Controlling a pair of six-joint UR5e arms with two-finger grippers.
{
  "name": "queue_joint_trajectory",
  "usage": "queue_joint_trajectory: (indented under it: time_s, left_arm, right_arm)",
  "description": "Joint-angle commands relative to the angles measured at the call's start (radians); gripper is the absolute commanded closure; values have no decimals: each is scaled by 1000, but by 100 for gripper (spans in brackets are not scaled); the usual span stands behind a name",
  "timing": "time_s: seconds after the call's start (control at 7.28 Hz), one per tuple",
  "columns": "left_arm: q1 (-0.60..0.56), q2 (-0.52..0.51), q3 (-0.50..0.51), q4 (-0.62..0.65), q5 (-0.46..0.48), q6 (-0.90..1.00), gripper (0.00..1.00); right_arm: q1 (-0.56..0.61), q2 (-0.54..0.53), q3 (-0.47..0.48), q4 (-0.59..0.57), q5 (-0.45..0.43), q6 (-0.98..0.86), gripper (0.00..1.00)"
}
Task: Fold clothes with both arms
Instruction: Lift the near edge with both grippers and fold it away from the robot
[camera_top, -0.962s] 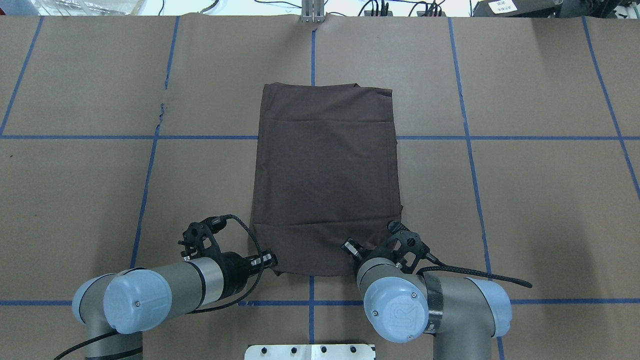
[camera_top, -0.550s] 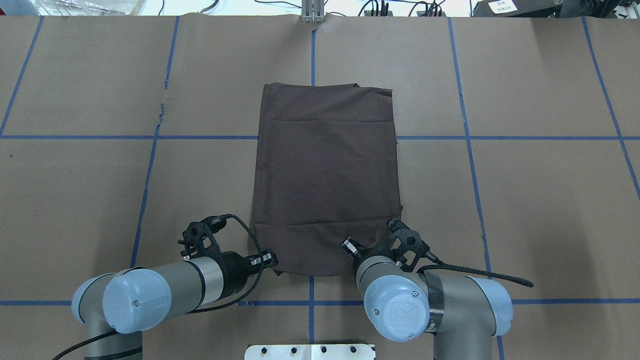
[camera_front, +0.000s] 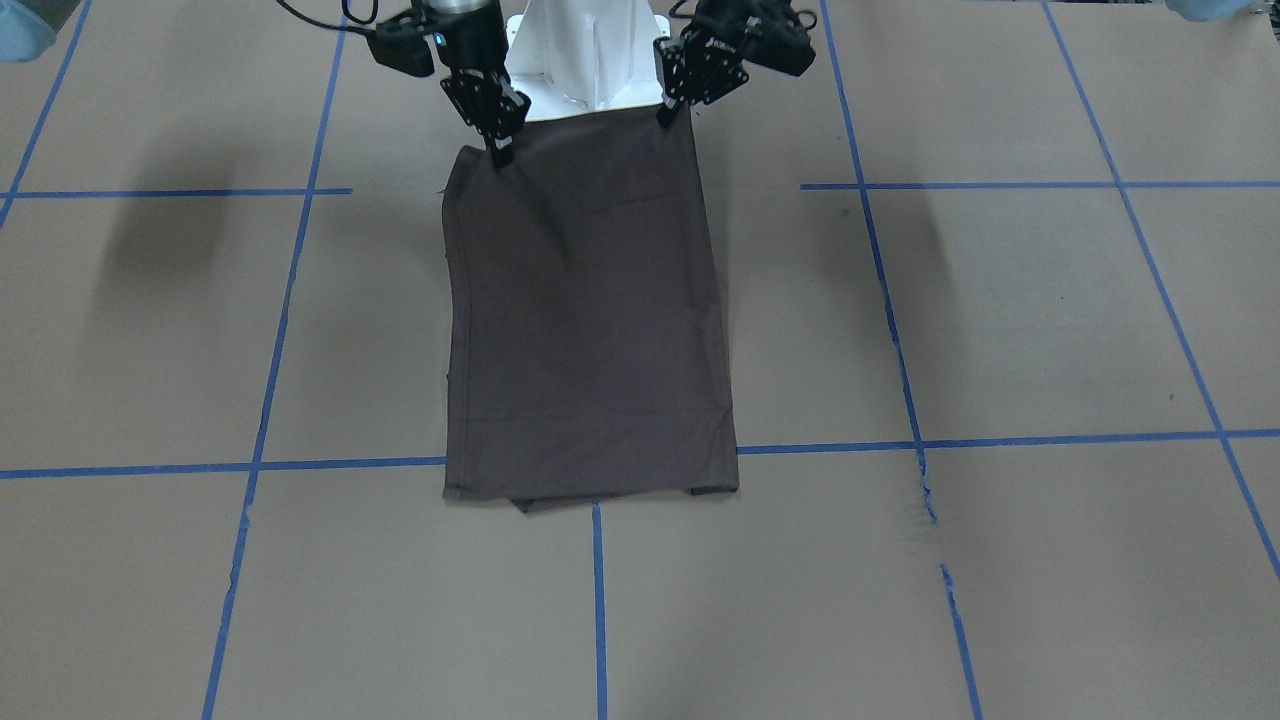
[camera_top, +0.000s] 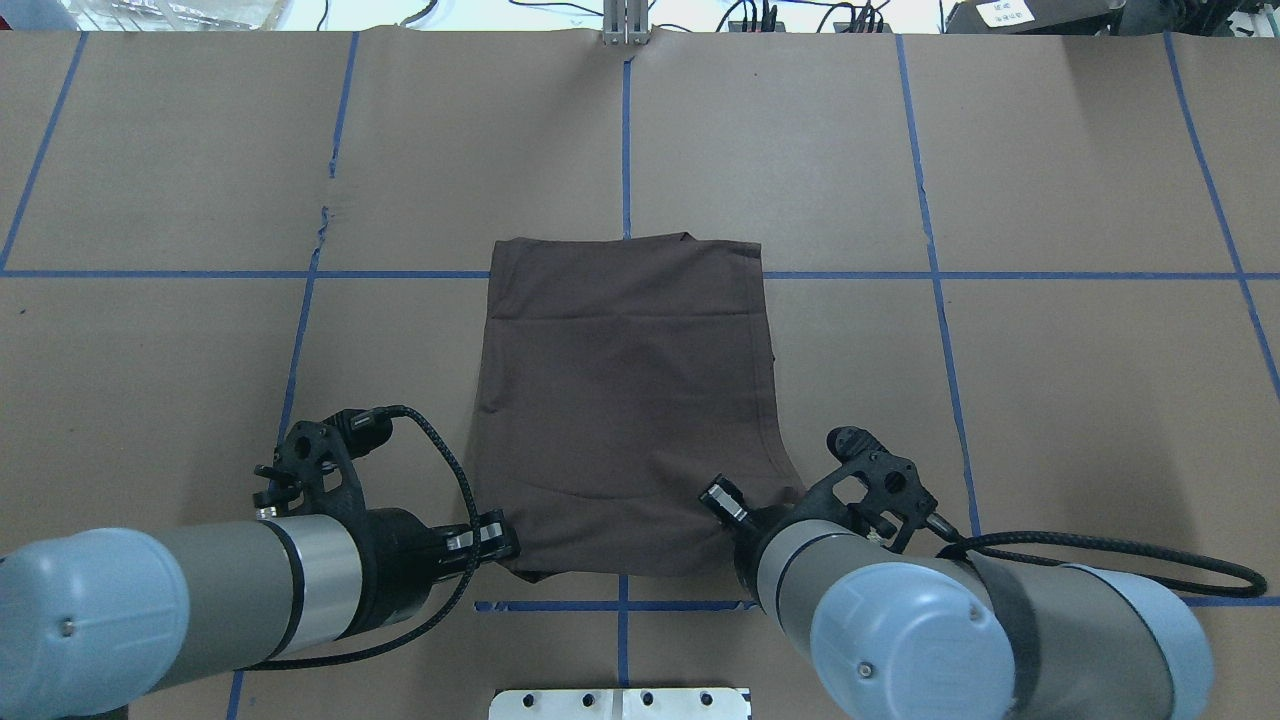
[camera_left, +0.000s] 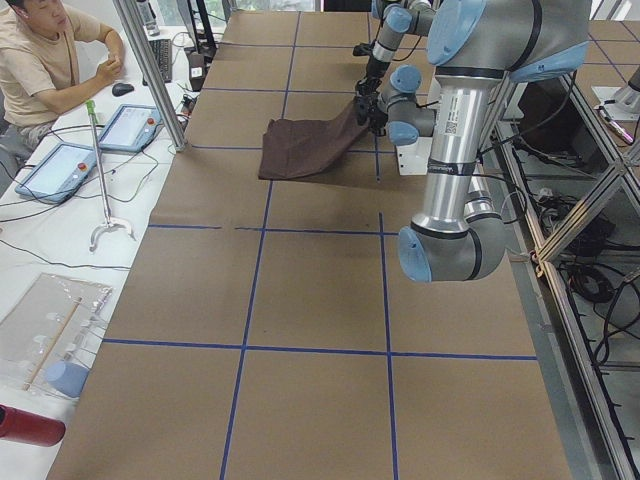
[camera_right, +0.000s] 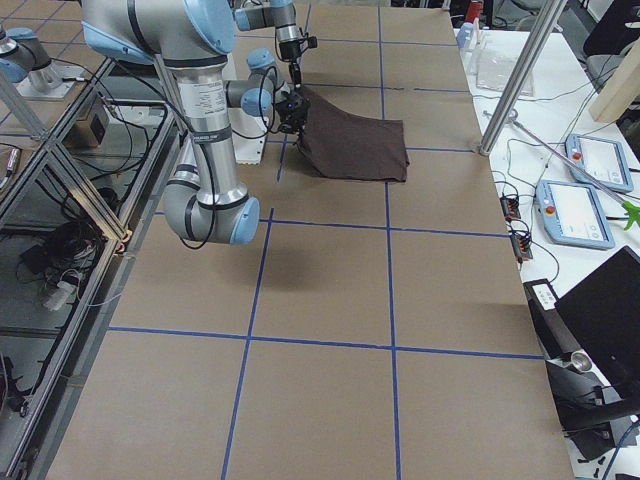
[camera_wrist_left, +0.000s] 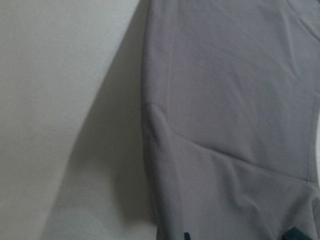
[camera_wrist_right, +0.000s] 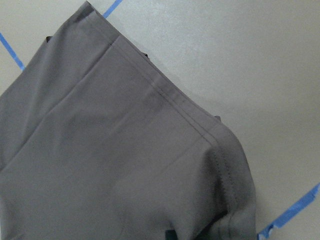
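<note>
Clamping the near corners of the T-shirt (camera_top: 625, 400) tight in left gripper (camera_front: 663, 117) and right gripper (camera_front: 498, 153). Raised there, sloping away ahead of both, down to the table (camera_top: 1050, 400). Seemingly folded lengthwise already; remaining, probably: carrying this edge forward.

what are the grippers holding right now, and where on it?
Both hold the shirt: the left gripper pinches one corner of its robot-side edge, the right gripper the other corner. That edge is lifted off the table.
</note>
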Motion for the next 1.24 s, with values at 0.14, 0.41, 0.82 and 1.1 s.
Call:
queue_joint_trajectory:
  time_s: [0.14, 0.41, 0.82, 1.1]
  left_arm:
    - [-40, -65, 29, 98, -4, 27, 100]
    - [-197, -144, 148, 98, -51, 168, 100]
    - [-343, -268, 370, 80, -90, 277, 100]
    - [-372, -290, 530, -31, -89, 294, 100]
  right_arm:
    - [20, 59, -56, -44, 6, -10, 100]
    - [136, 151, -157, -41, 13, -84, 100]
    - [271, 257, -442, 148, 70, -157, 100]
    - [307, 286, -613, 264, 76, -188, 100]
